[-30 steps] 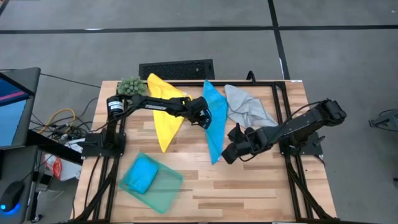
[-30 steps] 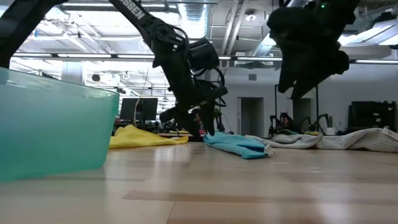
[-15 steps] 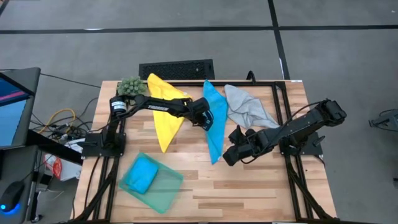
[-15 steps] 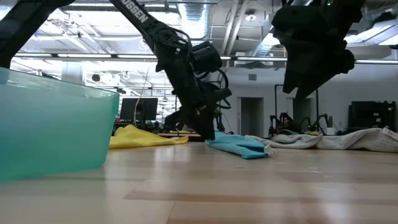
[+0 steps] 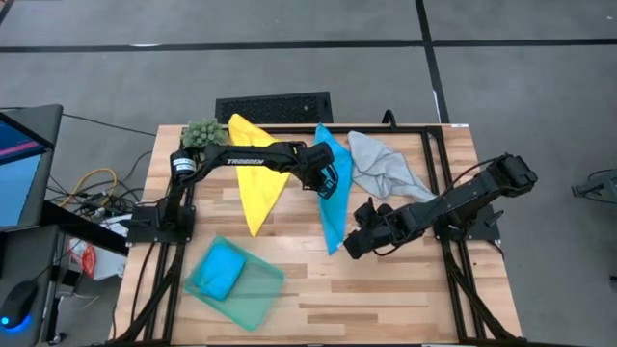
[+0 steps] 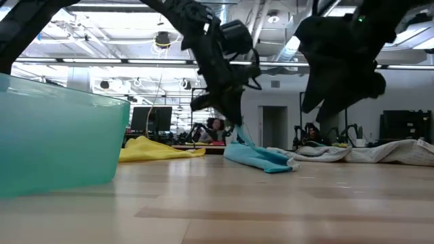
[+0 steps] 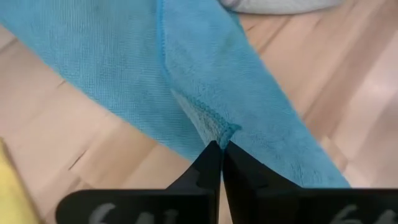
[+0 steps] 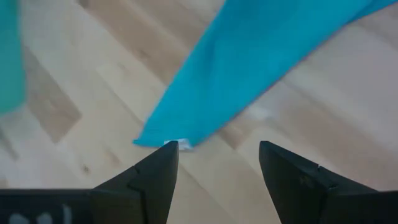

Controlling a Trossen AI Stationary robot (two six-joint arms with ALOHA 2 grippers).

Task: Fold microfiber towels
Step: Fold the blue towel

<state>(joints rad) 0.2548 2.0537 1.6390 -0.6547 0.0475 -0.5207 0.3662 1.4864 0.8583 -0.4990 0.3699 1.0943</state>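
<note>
The left gripper (image 7: 219, 148) pinches an edge of the bright blue microfiber towel (image 5: 331, 198) mid-table on the wooden tabletop (image 5: 386, 289). The right gripper (image 8: 214, 152), fingers apart, hovers above the towel's near corner.

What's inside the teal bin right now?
In the high view, the teal bin holds one bright blue towel, bunched toward one side, with bare bin floor beside it. Anything beneath that towel is covered. In the low view the bin's wall hides its contents.
</note>
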